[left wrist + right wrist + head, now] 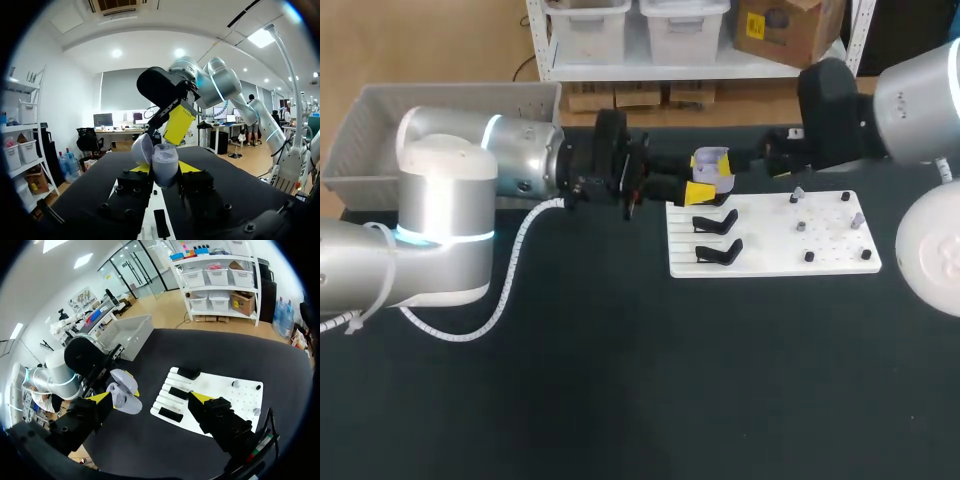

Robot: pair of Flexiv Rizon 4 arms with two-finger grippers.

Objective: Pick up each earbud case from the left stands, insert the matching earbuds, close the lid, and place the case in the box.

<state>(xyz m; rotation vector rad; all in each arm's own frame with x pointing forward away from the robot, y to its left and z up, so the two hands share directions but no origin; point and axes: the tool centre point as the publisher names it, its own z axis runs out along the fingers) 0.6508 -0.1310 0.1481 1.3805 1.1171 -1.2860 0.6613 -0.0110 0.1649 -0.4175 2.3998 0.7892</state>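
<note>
L arm came in from the left. Left pincer (pixel 703 186) was clamped on the lavender plastic earbud case (pixel 712 163), one yellow tip each side, held above the far-left corner of the white plastic board (pixel 770 262). Case lid was hinged open and tilted back. Right pincer (pixel 150 398) was spread wide w/ nothing gripped; one of its yellow fingers (pixel 178 125) hung just over the case's open mouth, touching or not, couldn't tell. Three black stands (pixel 717 221) sat on the board's left part, small grey & black pieces (pixel 801 227) on its right. Grey plastic crate (pixel 380 120) sat far left on the black counter (pixel 620 380).
</note>
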